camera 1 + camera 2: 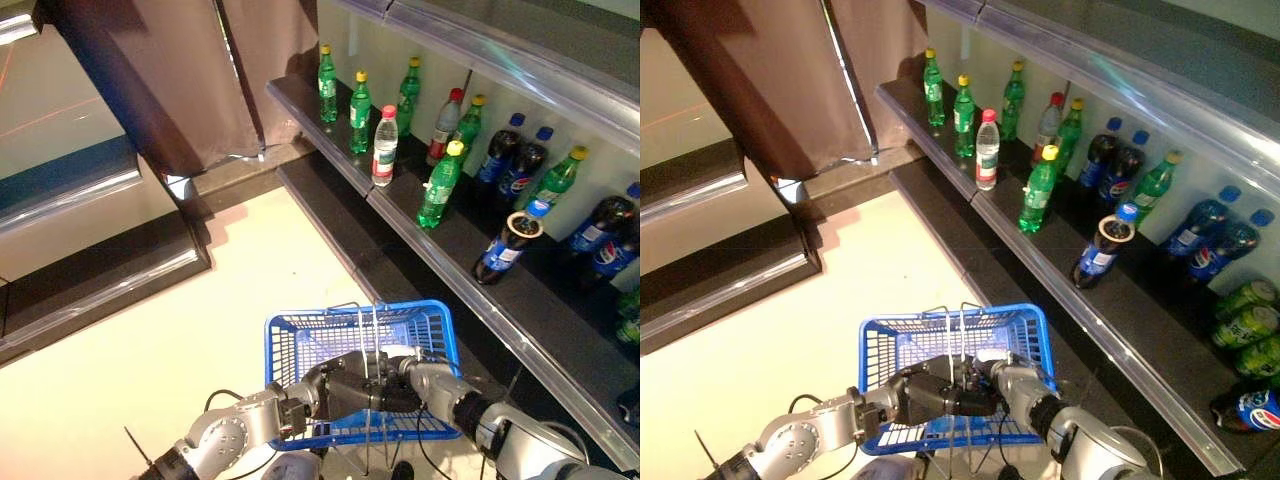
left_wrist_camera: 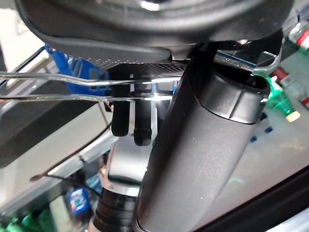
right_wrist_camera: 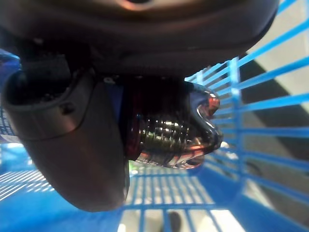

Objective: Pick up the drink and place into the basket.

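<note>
Shop shelf (image 1: 420,235) on the right carries rows of drinks above a pale floor. Left hand (image 1: 345,385) curls around the wire handle (image 2: 58,84) of the blue basket (image 1: 300,335). Right hand (image 3: 72,145) grips a dark bottle (image 3: 169,133) inside the basket, above its floor. Ribbed plastic looks slick and fairly stiff, probably heavy if full; mid-body is the safest hold.
</note>
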Motion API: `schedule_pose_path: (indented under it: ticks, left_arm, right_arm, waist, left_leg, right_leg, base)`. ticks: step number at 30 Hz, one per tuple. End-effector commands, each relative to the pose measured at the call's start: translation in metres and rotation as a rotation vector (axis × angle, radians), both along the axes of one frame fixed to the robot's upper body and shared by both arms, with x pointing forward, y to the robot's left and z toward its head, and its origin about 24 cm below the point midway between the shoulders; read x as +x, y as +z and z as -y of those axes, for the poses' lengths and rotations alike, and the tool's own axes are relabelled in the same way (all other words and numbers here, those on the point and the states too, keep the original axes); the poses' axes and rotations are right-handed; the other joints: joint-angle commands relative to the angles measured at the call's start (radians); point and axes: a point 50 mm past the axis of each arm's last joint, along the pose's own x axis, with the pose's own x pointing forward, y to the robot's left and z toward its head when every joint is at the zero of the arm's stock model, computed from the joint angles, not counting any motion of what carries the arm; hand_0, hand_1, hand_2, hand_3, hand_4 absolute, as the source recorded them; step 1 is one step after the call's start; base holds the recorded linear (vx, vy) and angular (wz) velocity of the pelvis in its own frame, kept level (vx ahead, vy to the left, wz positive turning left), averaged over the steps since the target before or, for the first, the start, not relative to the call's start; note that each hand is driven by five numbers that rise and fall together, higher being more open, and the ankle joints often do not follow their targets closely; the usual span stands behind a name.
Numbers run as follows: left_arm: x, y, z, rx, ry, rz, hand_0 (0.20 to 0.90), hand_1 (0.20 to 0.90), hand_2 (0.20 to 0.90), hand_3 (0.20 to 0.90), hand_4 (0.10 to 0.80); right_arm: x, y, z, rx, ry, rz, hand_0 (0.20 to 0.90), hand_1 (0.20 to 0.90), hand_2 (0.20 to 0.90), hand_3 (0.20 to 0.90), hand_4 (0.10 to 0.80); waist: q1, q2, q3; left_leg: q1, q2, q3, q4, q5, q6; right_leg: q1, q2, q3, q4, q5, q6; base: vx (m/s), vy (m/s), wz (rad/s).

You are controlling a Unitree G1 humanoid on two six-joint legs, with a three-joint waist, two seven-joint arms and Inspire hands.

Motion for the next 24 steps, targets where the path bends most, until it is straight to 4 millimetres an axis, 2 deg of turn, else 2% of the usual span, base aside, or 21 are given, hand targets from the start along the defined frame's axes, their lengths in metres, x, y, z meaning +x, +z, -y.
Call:
schedule_pose_path:
  ticks: [1, 5, 7, 8, 9, 17, 20, 23, 24]
  left_arm:
    - [0.020, 0.114, 0.060, -0.505, -0.127, 0.337, 0.300, 0.300, 0.300, 0.200, 0.100]
    - [0.020, 0.116, 0.066, -0.510, -0.120, 0.327, 0.300, 0.300, 0.300, 0.200, 0.100]
    - [0.021, 0.118, 0.067, -0.514, -0.116, 0.332, 0.300, 0.300, 0.300, 0.200, 0.100]
    - [0.022, 0.120, 0.067, -0.515, -0.110, 0.334, 0.300, 0.300, 0.300, 0.200, 0.100]
    - [0.022, 0.121, 0.066, -0.517, -0.108, 0.336, 0.300, 0.300, 0.300, 0.200, 0.100]
    - [0.026, 0.128, 0.062, -0.514, -0.069, 0.349, 0.300, 0.300, 0.300, 0.200, 0.100]
    - [0.033, 0.128, 0.053, -0.458, 0.031, 0.408, 0.300, 0.300, 0.300, 0.200, 0.100]
    - [0.039, 0.124, 0.043, -0.406, 0.127, 0.384, 0.300, 0.300, 0.300, 0.200, 0.100]
    - [0.041, 0.118, 0.033, -0.385, 0.177, 0.353, 0.300, 0.300, 0.300, 0.200, 0.100]
  right_arm:
    - [0.054, 0.054, -0.026, -0.057, 0.114, 0.148, 0.300, 0.300, 0.300, 0.200, 0.100]
    - [0.047, 0.045, -0.027, -0.063, 0.095, 0.126, 0.300, 0.300, 0.300, 0.200, 0.100]
    - [0.045, 0.043, -0.025, -0.057, 0.078, 0.139, 0.427, 0.427, 0.427, 0.348, 0.248]
    - [0.045, 0.042, -0.025, -0.058, 0.079, 0.147, 0.806, 0.806, 0.806, 0.790, 0.690]
    - [0.044, 0.042, -0.025, -0.056, 0.077, 0.153, 0.900, 0.900, 0.900, 0.900, 0.800]
    - [0.045, 0.043, -0.020, 0.002, 0.057, 0.190, 0.900, 0.900, 0.900, 0.900, 0.800]
    - [0.045, 0.045, -0.020, 0.075, 0.047, 0.232, 0.900, 0.900, 0.900, 0.900, 0.800]
    - [0.045, 0.048, -0.017, 0.124, 0.028, 0.263, 0.900, 0.900, 0.900, 0.900, 0.800]
    - [0.042, 0.050, -0.013, 0.156, 0.011, 0.289, 0.900, 0.900, 0.900, 0.900, 0.800]
  waist:
    - [0.028, -0.017, -0.019]
    - [0.028, -0.018, -0.017]
    - [0.026, -0.019, -0.012]
    - [0.025, -0.020, -0.010]
    - [0.023, -0.020, -0.007]
    - [0.009, -0.030, 0.000]
    - [0.005, -0.033, -0.002]
    - [0.002, -0.037, -0.008]
    - [0.000, -0.042, -0.013]
  left_leg:
    - [0.026, -0.011, 0.075, -0.004, -0.099, 0.011]
    - [0.022, -0.015, 0.075, -0.004, -0.099, 0.014]
    - [0.018, -0.015, 0.076, -0.003, -0.099, 0.015]
    - [0.017, -0.015, 0.077, -0.003, -0.099, 0.016]
    - [0.017, -0.015, 0.078, -0.003, -0.100, 0.016]
    - [0.018, -0.010, 0.091, -0.004, -0.106, 0.013]
    - [0.024, -0.008, 0.093, -0.004, -0.108, 0.011]
    - [0.032, -0.007, 0.093, -0.004, -0.110, 0.010]
    - [0.035, -0.005, 0.096, -0.004, -0.112, 0.007]
  right_leg:
    - [-0.070, -0.050, 0.028, 0.044, 0.013, 0.011]
    - [-0.078, -0.053, 0.029, 0.050, 0.009, 0.010]
    - [-0.083, -0.053, 0.032, 0.052, 0.008, 0.010]
    - [-0.086, -0.052, 0.034, 0.052, 0.008, 0.009]
    - [-0.087, -0.051, 0.037, 0.052, 0.008, 0.009]
    - [-0.089, -0.043, 0.045, 0.045, 0.008, 0.008]
    - [-0.085, -0.040, 0.045, 0.045, 0.007, 0.008]
    - [-0.077, -0.038, 0.045, 0.042, 0.006, 0.011]
    - [-0.072, -0.037, 0.044, 0.040, 0.005, 0.013]
  base:
    - [0.038, 0.028, 0.11]
    - [0.023, 0.018, 0.01]
    - [0.000, 0.000, 0.00]
    - [0.000, 0.000, 0.00]
    - [0.000, 0.000, 0.00]
    - [0.000, 0.000, 0.00]
    - [0.000, 0.000, 0.00]
    - [0.000, 0.000, 0.00]
    - [0.000, 0.000, 0.00]
